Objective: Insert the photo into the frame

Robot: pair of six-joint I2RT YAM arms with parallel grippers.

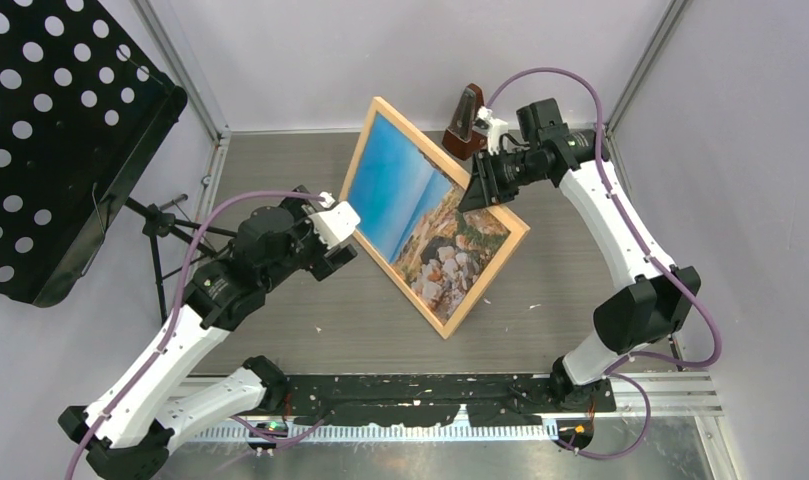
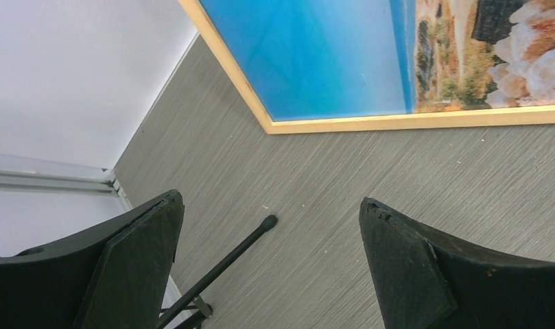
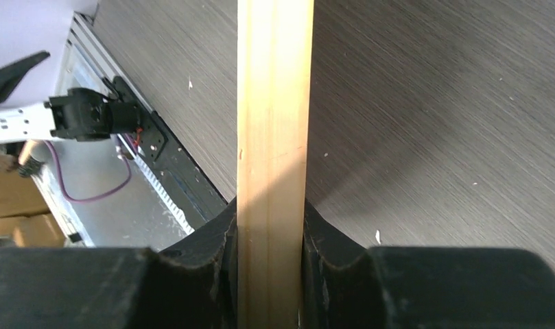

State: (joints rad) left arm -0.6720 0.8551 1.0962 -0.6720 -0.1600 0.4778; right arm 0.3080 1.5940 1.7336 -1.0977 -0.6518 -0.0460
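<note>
Right pincer [image 3: 270, 229] clamps the frame [image 3: 273, 103], photo [image 1: 420, 205] inside; left pincer [image 2: 271, 264] gapes.

The frame [image 2: 398, 122] is light yellow wood. Inside the frame, the photo [image 2: 315, 55] is bright blue, with orange, green and white rocks. Under the frame, the table [image 1: 310, 310] is grey with thin lines. Left of the frame, a black board [image 1: 70, 195] has white dots.

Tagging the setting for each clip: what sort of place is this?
Probably a lab robot cell, not a home: a grey tabletop boxed in by pale wall panels on metal posts, a black mounting rail along its near edge, and cardboard boxes beyond it.
</note>
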